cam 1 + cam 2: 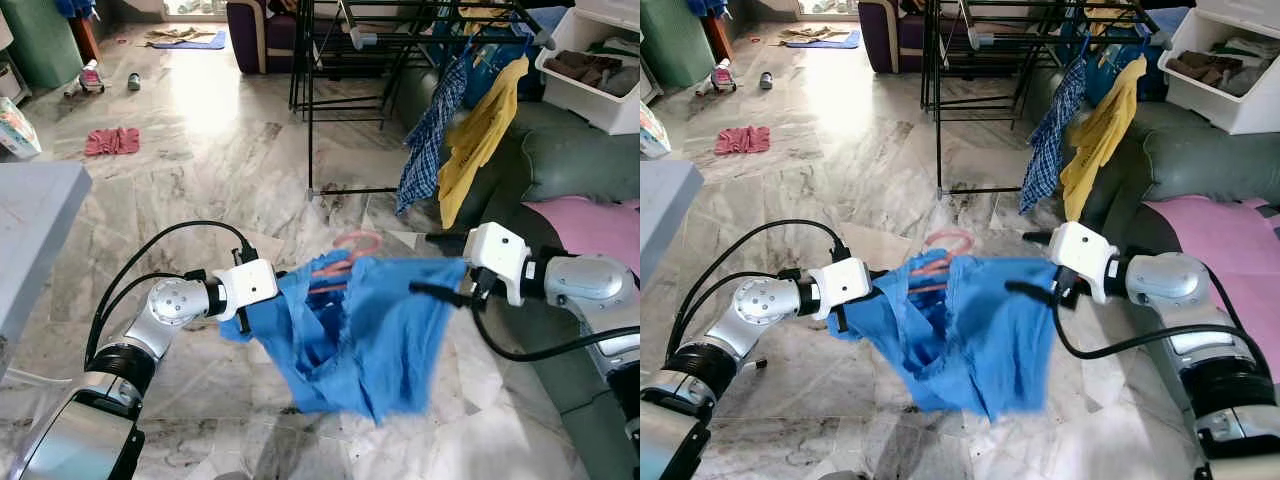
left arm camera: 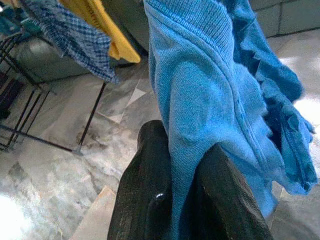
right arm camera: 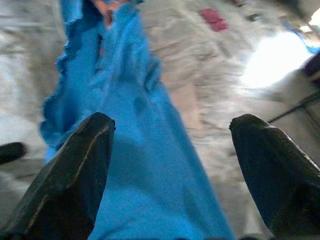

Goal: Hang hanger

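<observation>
The left gripper (image 2: 185, 200) clenches the blue shirt (image 1: 360, 335); the right gripper (image 3: 175, 170) stands released beside it. One-sided hold — the pink hanger (image 1: 345, 255) could slip out before reaching the drying rack (image 1: 370, 60).

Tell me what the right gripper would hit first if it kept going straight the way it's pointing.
Most likely the blue garment. The right gripper points across toward the left gripper, its fingers open, with the cloth draped directly ahead; depth is hard to judge.
</observation>
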Available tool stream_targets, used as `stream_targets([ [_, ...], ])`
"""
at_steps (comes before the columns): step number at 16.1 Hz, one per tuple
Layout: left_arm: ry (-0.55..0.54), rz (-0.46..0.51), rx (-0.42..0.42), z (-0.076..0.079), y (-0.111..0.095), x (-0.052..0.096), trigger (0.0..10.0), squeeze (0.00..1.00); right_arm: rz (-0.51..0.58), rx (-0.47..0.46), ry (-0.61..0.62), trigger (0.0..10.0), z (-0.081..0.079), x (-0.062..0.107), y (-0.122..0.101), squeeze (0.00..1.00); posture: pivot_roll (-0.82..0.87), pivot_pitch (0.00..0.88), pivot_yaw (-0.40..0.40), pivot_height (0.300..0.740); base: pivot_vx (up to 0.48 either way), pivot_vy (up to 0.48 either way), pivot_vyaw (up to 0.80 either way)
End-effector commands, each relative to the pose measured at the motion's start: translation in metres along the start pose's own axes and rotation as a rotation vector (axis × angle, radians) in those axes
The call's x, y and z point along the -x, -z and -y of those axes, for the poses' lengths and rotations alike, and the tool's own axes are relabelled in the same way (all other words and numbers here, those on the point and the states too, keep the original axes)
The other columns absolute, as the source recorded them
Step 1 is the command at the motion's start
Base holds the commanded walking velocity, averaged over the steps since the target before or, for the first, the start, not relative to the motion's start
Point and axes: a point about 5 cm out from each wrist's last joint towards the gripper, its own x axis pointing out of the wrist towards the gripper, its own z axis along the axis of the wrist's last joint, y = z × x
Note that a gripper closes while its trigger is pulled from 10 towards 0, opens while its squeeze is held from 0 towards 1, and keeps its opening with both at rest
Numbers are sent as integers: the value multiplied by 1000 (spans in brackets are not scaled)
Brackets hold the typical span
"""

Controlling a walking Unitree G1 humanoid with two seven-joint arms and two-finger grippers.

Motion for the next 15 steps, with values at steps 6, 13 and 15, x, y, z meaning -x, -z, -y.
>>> stream_targets([
  [6,38,93,-66,3,-16,-9,0,0,-76,24,-162,10000,7,1,2,0,35,63,-57,740,0,0,0],
  [13,67,132,-104,6,-23,-12,0,0,-117,63,-277,0,-5,-19,9,0,39,63,-61,740,0,0,0],
  [15,68,136,-106,6,-24,-12,0,0,-119,53,-292,0,-7,-22,12,0,41,63,-62,740,0,0,0],
])
